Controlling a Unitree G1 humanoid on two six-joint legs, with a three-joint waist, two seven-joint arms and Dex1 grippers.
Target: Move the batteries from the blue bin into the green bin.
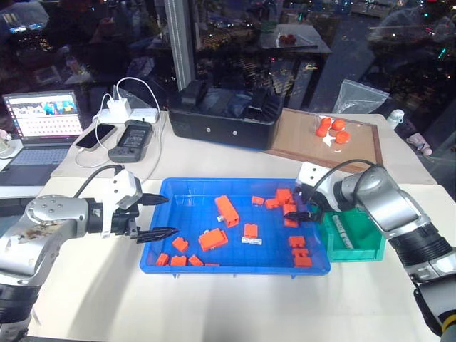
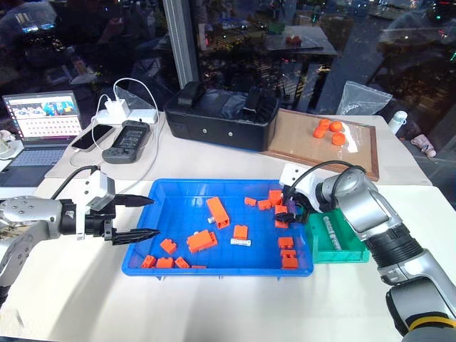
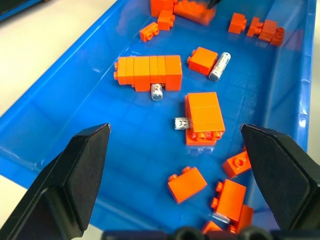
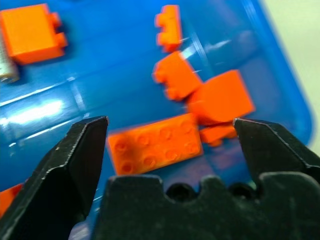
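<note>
Batteries (image 3: 219, 66) lie loose among orange blocks (image 1: 212, 239) in the blue bin (image 1: 174, 187); two already rest in the green bin (image 1: 367, 248) at right. Small, hard, smooth cylinders (likely to roll), best pinched across the middle. Left gripper (image 1: 158, 216) and right gripper (image 1: 302, 210) both stand apart, empty.

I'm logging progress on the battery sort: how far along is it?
Done: two batteries lie in the green bin. In hand: nothing; the right gripper and the left gripper are open over the blue bin. Left: at least three batteries among the orange blocks.
</note>
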